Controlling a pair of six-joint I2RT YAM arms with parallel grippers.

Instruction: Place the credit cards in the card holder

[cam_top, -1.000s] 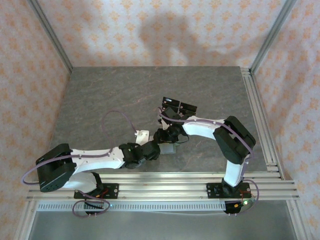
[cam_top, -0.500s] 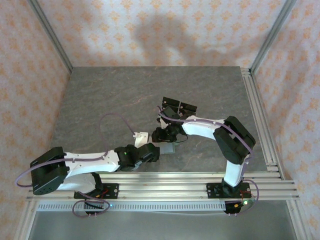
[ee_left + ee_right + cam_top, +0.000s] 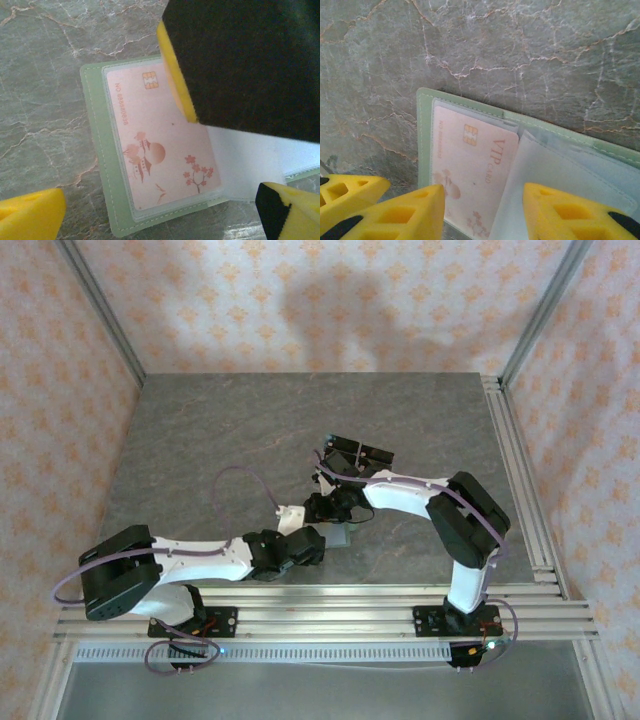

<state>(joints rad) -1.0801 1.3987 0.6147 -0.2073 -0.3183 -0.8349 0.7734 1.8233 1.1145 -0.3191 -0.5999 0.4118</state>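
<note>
Card holder [image 3: 107, 200]: sage-green, open, clear sleeves.
Credit card [image 3: 160, 150]: pale pink, chip, sleeved.
Left pincer [image 3: 160, 212]: wide apart.
Right pincer [image 3: 482, 205]: partly apart.

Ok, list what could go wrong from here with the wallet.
1. The right gripper stands over the pink card in the card holder; lifting off could drag the card out of its sleeve.
2. The open left gripper hangs close beside it, so the two may collide.
3. The loose clear sleeves might flop over the slots.
</note>
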